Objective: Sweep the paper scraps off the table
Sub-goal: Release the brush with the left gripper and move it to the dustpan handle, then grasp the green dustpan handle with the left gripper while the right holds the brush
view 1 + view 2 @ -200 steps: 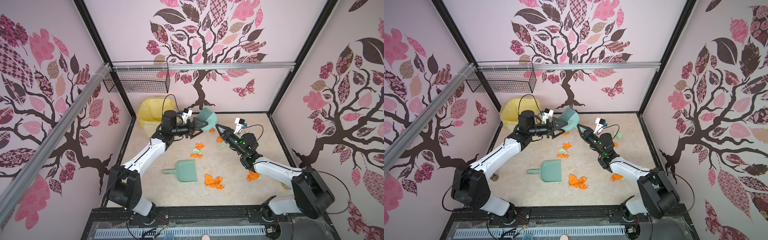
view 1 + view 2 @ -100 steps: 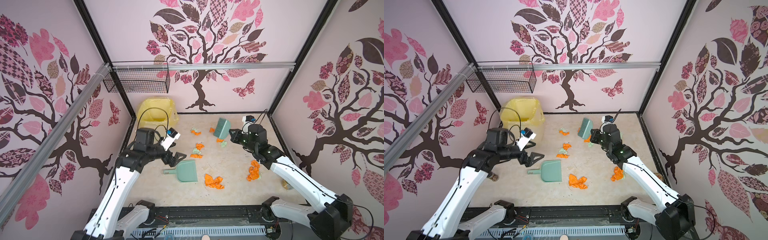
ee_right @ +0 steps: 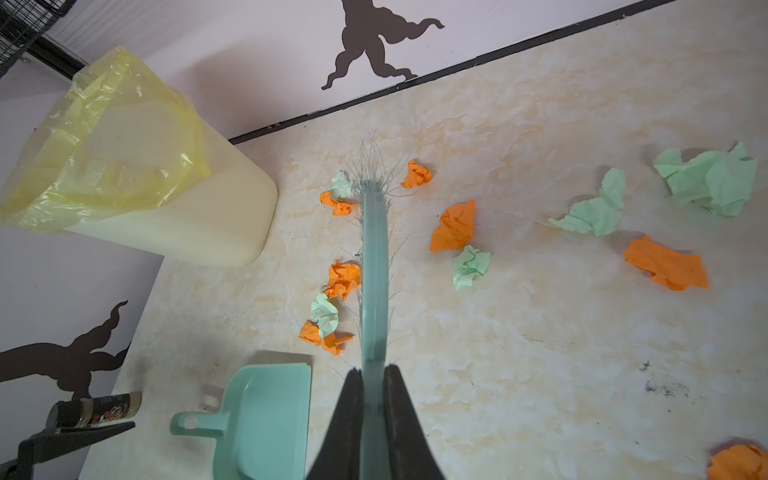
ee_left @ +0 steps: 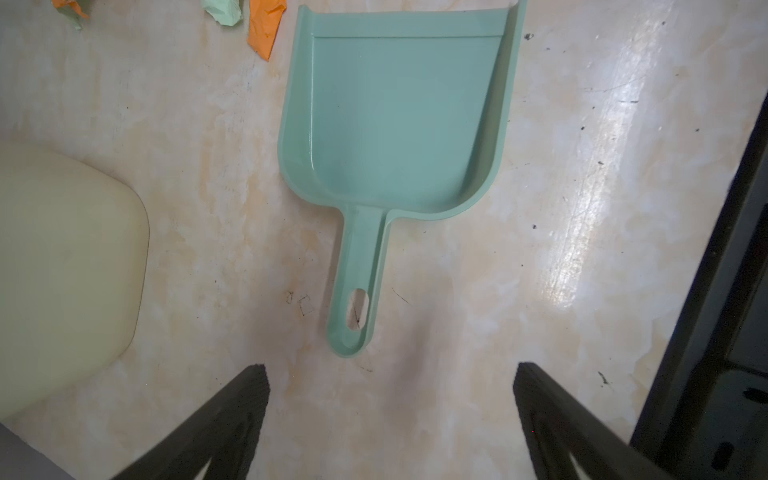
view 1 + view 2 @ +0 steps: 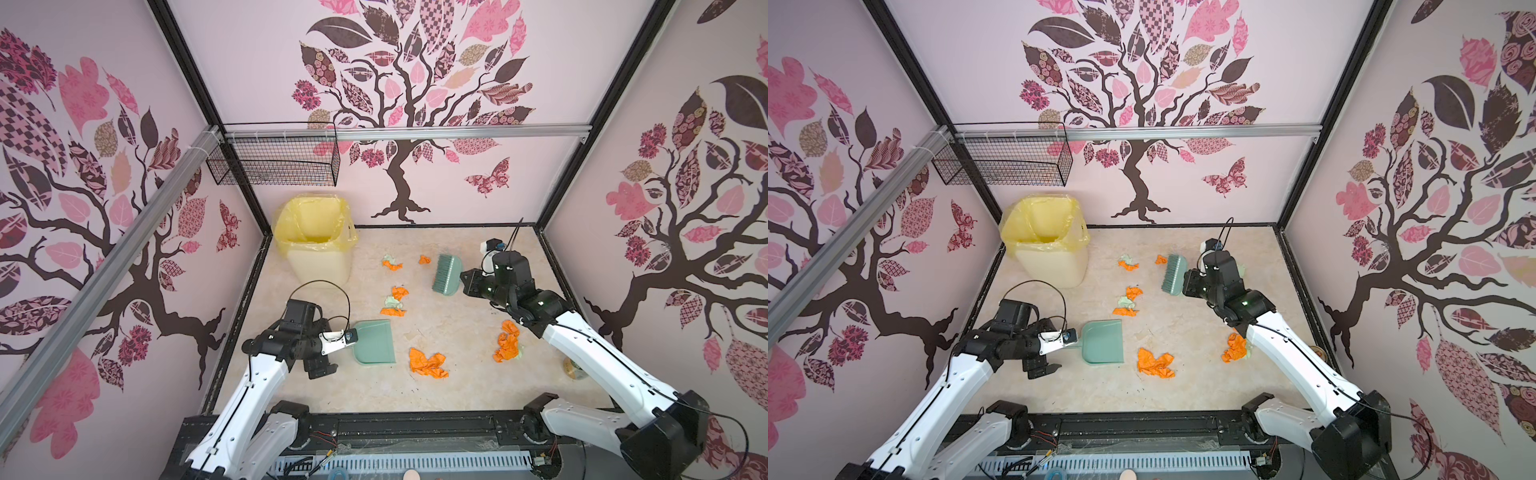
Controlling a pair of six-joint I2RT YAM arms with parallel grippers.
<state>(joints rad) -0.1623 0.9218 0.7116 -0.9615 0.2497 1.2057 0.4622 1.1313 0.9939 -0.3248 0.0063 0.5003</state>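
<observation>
Gripping the brush (image 5: 445,274) by its handle, the right fingers (image 3: 349,415) are clamped shut on it, with its head right of centre in both top views. The paper scraps (image 5: 392,309) lie scattered over the tabletop (image 5: 457,390). One cluster sits left of the brush, between it and the dustpan (image 5: 374,343), and others lie at lower centre and lower right. The left fingers (image 4: 216,424) stand wide apart and empty, just short of the dustpan handle. Its long axis points straight back at them, so that arm is the nearer. Only the right wrist view shows more green and orange scraps beyond the brush, largely covered by the arm from above. The bin (image 5: 320,262) stands upper left.
</observation>
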